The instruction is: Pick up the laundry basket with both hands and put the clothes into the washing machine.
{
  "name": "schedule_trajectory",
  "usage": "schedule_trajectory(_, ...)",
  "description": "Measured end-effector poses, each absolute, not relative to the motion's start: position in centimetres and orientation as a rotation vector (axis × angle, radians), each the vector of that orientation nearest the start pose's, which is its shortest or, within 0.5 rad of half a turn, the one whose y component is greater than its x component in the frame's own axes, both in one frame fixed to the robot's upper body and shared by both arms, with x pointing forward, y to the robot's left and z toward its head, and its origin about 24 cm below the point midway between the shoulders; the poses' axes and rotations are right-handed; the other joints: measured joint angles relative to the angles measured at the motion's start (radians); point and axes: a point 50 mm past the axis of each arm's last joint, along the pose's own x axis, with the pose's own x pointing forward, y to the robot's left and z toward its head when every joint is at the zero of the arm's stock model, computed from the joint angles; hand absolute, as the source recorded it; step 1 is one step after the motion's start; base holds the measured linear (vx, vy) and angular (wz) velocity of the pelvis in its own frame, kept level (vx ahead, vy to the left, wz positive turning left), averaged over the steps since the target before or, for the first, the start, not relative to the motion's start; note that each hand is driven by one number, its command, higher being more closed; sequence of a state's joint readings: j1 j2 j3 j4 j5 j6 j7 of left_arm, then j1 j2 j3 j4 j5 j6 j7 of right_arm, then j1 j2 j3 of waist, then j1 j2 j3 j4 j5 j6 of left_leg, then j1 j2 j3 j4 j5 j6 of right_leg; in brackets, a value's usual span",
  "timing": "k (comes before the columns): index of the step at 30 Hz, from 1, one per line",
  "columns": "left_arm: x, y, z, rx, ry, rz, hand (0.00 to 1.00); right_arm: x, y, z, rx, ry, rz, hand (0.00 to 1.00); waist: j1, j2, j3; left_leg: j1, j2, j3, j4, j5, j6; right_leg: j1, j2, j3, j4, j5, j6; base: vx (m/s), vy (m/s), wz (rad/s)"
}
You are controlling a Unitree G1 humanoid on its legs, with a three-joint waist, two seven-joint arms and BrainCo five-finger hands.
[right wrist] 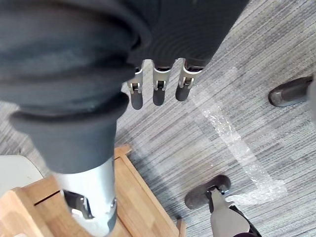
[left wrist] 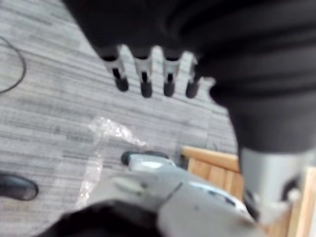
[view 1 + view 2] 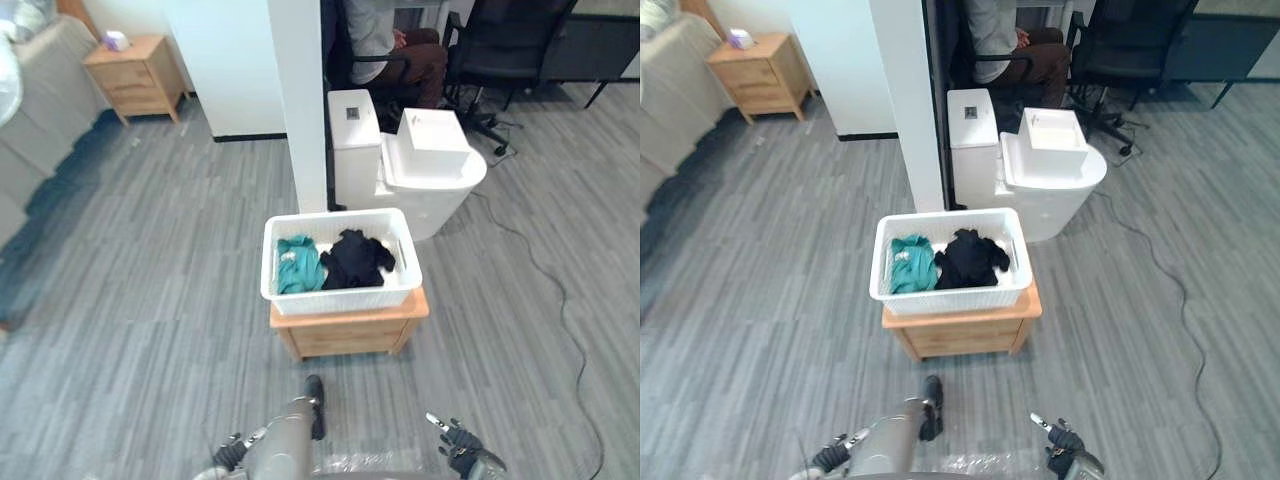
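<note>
A white laundry basket (image 3: 340, 297) stands on a low wooden stand (image 3: 350, 328) straight ahead. Inside lie a teal garment (image 3: 298, 265) on the left and a black garment (image 3: 357, 258) on the right. Behind it, to the right, is a white rounded toilet with a white box on its lid. My left hand (image 3: 232, 444) and right hand (image 3: 456, 442) hang low at the near edge, well short of the basket. In the wrist views the left fingers (image 2: 143, 74) and right fingers (image 1: 158, 86) are straight and hold nothing.
A white pillar (image 3: 300, 100) rises just behind the basket, with a white cabinet (image 3: 354, 140) beside it. A wooden nightstand (image 3: 135, 75) stands far left. A person sits at the back by a black office chair (image 3: 500, 50). A cord (image 3: 560, 300) runs along the floor on the right.
</note>
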State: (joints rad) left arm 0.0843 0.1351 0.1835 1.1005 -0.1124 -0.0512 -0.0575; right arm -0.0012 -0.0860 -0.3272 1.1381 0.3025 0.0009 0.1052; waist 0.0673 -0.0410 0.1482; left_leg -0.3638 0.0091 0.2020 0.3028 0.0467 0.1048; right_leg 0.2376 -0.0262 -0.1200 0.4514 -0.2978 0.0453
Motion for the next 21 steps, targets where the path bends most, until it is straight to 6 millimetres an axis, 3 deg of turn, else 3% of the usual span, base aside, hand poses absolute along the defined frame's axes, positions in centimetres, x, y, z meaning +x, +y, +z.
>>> schedule_trajectory(1,8.8,22.4,-16.0,-0.095,1.094,0.266,0.00,9.9,-21.2,-16.2,0.446,1.048,-0.425,0.00,-0.003,-0.016,0.002,0.047,-0.031,-0.014,-0.010,-0.029,0.001,-0.094,-0.033,0.017,0.245,0.104,0.113,0.67,0.187,0.51)
schedule_trajectory(2,8.9,22.3,-16.0,-0.092,1.099,0.259,0.00,9.6,-21.2,-16.3,0.449,1.057,-0.432,0.00,-0.005,-0.016,0.002,0.069,-0.041,-0.028,-0.007,-0.041,0.002,-0.132,-0.047,0.025,0.350,0.126,0.154,0.62,0.130,0.55)
schedule_trajectory(3,9.1,22.2,-16.0,-0.089,1.095,0.249,0.00,9.4,-21.3,-16.3,0.449,1.065,-0.434,0.00,-0.010,-0.005,0.005,0.132,-0.054,-0.048,-0.013,-0.066,0.007,-0.183,-0.081,0.009,0.497,0.115,0.164,0.66,0.107,0.49)
schedule_trajectory(4,9.2,22.0,-16.0,-0.091,1.094,0.245,0.00,9.5,-21.2,-16.3,0.451,1.063,-0.432,0.00,-0.013,0.007,0.008,0.206,-0.058,-0.062,-0.047,-0.067,0.007,-0.221,-0.150,-0.073,0.556,0.082,0.113,0.63,0.099,0.37)
schedule_trajectory(6,9.2,21.6,-16.1,-0.089,1.097,0.228,0.00,9.5,-21.3,-16.3,0.460,1.056,-0.441,0.00,-0.006,0.032,0.010,0.336,-0.051,-0.069,-0.148,-0.071,-0.003,-0.246,-0.251,-0.210,0.496,0.026,0.029,0.39,0.060,0.11)
schedule_trajectory(7,9.4,21.2,-16.1,-0.093,1.092,0.217,0.00,9.6,-21.8,-16.2,0.477,1.034,-0.475,0.00,-0.006,0.045,0.008,0.382,-0.044,-0.077,-0.191,-0.074,-0.011,-0.258,-0.295,-0.272,0.378,0.001,0.029,0.31,0.006,0.11)
schedule_trajectory(8,9.5,21.1,-16.0,-0.097,1.084,0.216,0.00,9.6,-22.2,-16.1,0.503,1.008,-0.511,0.00,-0.007,0.051,0.005,0.398,-0.036,-0.089,-0.205,-0.082,-0.026,-0.271,-0.308,-0.286,0.266,0.004,0.033,0.27,-0.034,0.25)
schedule_trajectory(11,10.0,21.2,-15.9,-0.101,1.069,0.224,0.00,9.4,-22.4,-16.1,0.562,0.982,-0.575,0.00,-0.028,0.036,-0.003,0.392,-0.016,-0.136,-0.206,-0.105,-0.065,-0.281,-0.290,-0.228,-0.074,0.087,0.070,0.24,-0.211,0.45)
schedule_trajectory(13,9.7,22.0,-15.8,-0.090,1.072,0.255,0.00,8.6,-22.5,-16.2,0.585,0.985,-0.610,0.00,-0.025,-0.004,-0.025,0.383,-0.009,-0.157,-0.209,-0.119,-0.109,-0.273,-0.272,-0.161,-0.222,0.248,0.108,0.21,-0.372,0.32)
schedule_trajectory(14,9.2,22.6,-15.8,-0.102,1.078,0.291,0.00,8.3,-23.1,-16.0,0.607,0.953,-0.661,0.00,-0.026,-0.021,-0.043,0.376,0.012,-0.173,-0.222,-0.122,-0.147,-0.244,-0.252,-0.187,-0.291,0.273,0.120,0.21,-0.440,0.28)
schedule_trajectory(16,8.7,22.1,-16.0,-0.124,1.086,0.298,0.00,8.7,-24.5,-15.2,0.599,0.869,-0.710,0.00,-0.027,-0.001,-0.052,0.371,0.053,-0.175,-0.240,-0.116,-0.170,-0.232,-0.209,-0.220,-0.336,0.283,0.104,0.18,-0.362,0.16)
schedule_trajectory(17,8.0,21.9,-16.0,-0.176,1.073,0.343,0.00,9.0,-26.7,-13.6,0.555,0.742,-0.762,0.00,-0.032,0.017,-0.062,0.374,0.093,-0.180,-0.270,-0.097,-0.190,-0.217,-0.164,-0.246,-0.376,0.287,0.097,0.18,-0.274,0.15)
schedule_trajectory(19,8.0,22.3,-15.7,-0.200,1.031,0.380,0.00,9.0,-28.3,-12.2,0.530,0.647,-0.795,0.00,-0.037,0.023,-0.065,0.376,0.107,-0.186,-0.281,-0.090,-0.201,-0.204,-0.149,-0.270,-0.387,0.283,0.091,0.14,-0.186,0.27)
schedule_trajectory(21,7.9,24.1,-14.3,-0.259,0.906,0.469,0.00,8.6,-30.9,-9.5,0.482,0.485,-0.858,0.00,-0.047,0.021,-0.068,0.377,0.121,-0.197,-0.296,-0.084,-0.209,-0.190,-0.135,-0.300,-0.389,0.279,0.084,0.13,-0.120,0.36)
